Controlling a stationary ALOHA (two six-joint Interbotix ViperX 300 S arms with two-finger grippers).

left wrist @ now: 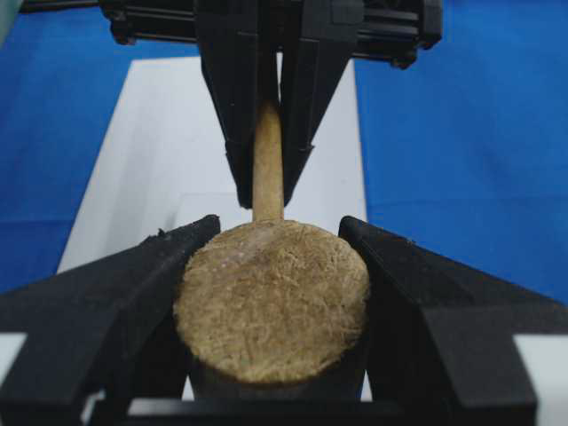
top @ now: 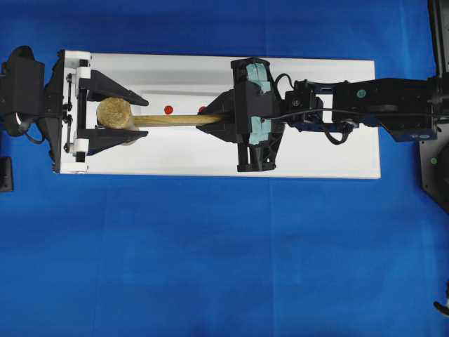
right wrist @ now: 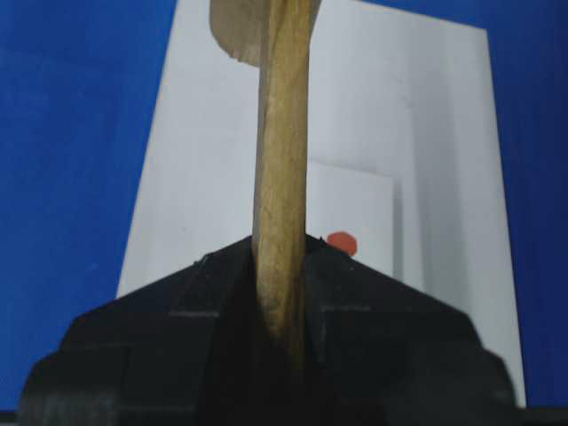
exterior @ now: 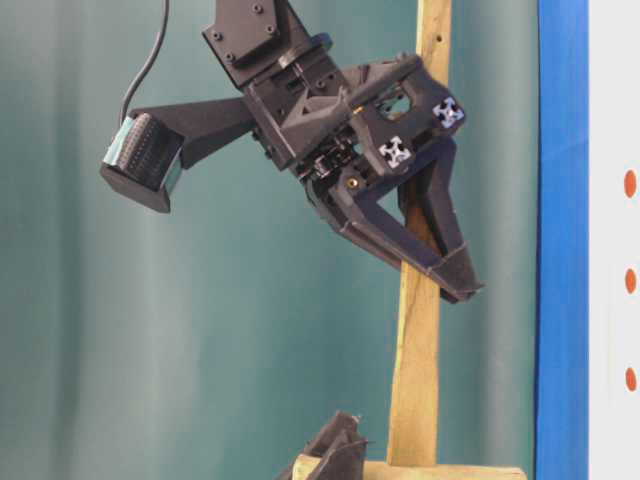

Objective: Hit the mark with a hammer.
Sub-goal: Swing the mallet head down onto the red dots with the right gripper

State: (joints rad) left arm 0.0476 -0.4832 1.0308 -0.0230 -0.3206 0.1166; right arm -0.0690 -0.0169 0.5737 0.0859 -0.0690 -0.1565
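Left gripper (left wrist: 280,231): half spread, black fingers (left wrist: 133,293) pressed against both sides of the hammer (left wrist: 271,302) head, round end grain filling the near part of the left wrist view. Beyond the head: handle running straight away to the right gripper (left wrist: 266,191), pinched narrow on the wood, with the white block (left wrist: 160,133) beneath and blue cloth (left wrist: 461,133) on both sides. No red dots visible from this camera.

Right wrist view, near to far: right gripper (right wrist: 280,253) closed tight on the flat handle (right wrist: 282,177), then one red dot (right wrist: 341,241) just past the right-hand finger, cannot tell which of the three, then an edge of the head at the top.

Overhead only: whole layout, hammer (top: 175,120) lying level along the block (top: 316,154), left gripper (top: 140,117) at the head, right gripper (top: 210,121) partway along the handle. Two dots showing just beside the handle, the mark (top: 201,109) right at the right gripper's fingertips, the third covered by that gripper.

Table-level only: all three dots in a row, the mark (exterior: 630,280) in the middle, hammer (exterior: 415,380) held clear of the block surface (exterior: 610,100), right gripper (exterior: 465,285) clamped on the handle.
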